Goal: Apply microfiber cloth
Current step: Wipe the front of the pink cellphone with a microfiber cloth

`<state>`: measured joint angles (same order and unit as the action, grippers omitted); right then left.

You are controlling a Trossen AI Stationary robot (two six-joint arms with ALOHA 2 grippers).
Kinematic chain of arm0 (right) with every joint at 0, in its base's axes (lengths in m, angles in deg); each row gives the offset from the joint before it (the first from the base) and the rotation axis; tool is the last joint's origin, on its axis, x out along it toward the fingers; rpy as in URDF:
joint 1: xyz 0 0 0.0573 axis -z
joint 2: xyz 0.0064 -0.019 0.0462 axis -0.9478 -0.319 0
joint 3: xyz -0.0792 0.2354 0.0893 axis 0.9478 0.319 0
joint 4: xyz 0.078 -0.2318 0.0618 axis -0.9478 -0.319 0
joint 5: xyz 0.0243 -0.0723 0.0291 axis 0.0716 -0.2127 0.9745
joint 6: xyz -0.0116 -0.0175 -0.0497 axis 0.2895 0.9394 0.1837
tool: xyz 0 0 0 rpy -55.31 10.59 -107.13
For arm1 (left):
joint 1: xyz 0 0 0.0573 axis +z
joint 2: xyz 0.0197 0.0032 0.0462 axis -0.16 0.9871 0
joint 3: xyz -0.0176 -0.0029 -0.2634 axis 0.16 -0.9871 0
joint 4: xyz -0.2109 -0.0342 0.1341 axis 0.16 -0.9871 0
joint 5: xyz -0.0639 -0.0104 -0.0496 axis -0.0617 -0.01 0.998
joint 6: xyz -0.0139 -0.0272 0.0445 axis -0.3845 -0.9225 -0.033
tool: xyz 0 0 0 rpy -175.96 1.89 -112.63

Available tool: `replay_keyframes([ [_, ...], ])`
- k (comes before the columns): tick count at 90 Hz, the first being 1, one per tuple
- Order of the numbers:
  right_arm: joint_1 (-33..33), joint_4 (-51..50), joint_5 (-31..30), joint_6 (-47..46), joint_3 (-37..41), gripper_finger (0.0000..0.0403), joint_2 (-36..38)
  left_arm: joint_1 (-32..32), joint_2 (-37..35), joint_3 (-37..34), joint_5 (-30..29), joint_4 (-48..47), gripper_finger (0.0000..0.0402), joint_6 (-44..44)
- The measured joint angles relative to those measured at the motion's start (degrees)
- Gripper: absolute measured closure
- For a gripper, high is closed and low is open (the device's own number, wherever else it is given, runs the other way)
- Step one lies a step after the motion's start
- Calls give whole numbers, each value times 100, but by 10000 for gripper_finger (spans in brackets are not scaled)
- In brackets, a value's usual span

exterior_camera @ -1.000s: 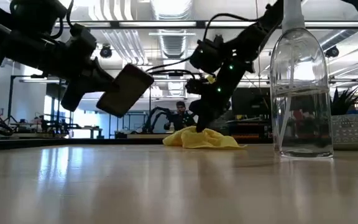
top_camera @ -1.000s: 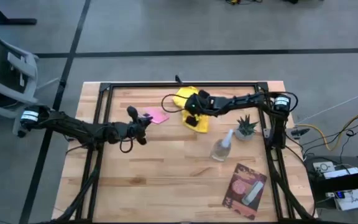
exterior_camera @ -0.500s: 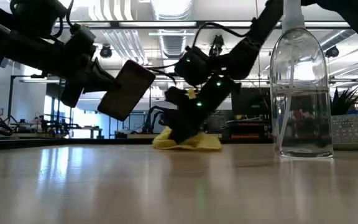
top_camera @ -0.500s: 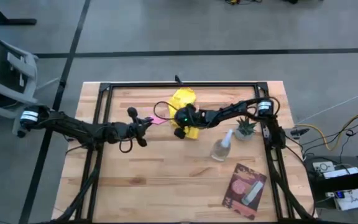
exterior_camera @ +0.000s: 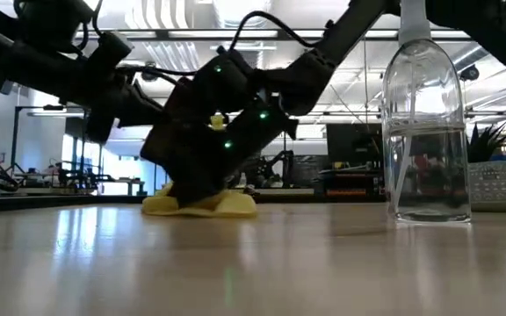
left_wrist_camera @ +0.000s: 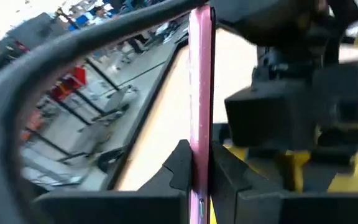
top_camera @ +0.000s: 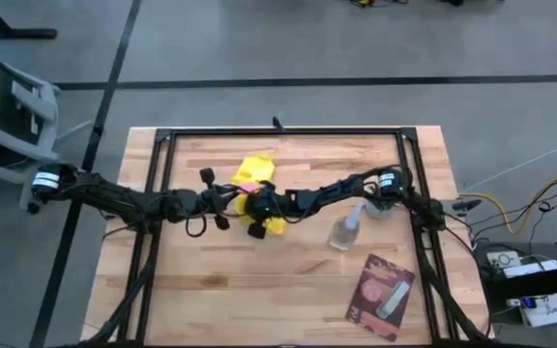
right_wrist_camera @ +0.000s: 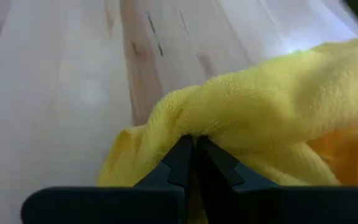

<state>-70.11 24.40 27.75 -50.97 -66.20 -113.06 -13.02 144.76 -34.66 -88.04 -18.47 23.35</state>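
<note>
Across the wooden table (top_camera: 288,280), my two dark arms reach toward each other and nearly meet near its middle. My right gripper (top_camera: 259,206) is pinched tight on a fold of the microfiber cloth (top_camera: 252,174), which lies rumpled on the tabletop just left of centre, toward the far edge; from table height the cloth sits on the wood under that gripper (exterior_camera: 202,186), and my right wrist camera shows both fingertips closed into the yellow fabric (right_wrist_camera: 278,124). My left gripper (top_camera: 222,198) hangs just beside it, above the table, clamped on a thin pink smartphone (left_wrist_camera: 200,93) held edge-on between its fingers. A pink-and-dark packet (top_camera: 381,295) lies flat near the right front corner, well apart. A clear spray bottle (top_camera: 344,228) stands upright right of centre, beside a small potted plant (top_camera: 379,205).
</note>
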Motion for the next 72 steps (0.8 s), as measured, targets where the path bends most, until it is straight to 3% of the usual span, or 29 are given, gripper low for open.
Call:
replay_keyframes([
  [11, -221, -73, 13, 288, -26, 396, 134, 0, 53, -21, 58, -3, 392, -304],
  [24, -469, -139, -403, 600, -26, 396, 549, 9, 98, -189, 27, 229, 392, -556],
  [49, -880, -308, -724, 1115, -6, 396, 1309, 4, 337, -1268, 76, 2837, 392, -833],
  [72, -871, -881, -1537, 1511, 5, 396, 1572, 12, 1045, -913, 401, 3042, 392, -1104],
])
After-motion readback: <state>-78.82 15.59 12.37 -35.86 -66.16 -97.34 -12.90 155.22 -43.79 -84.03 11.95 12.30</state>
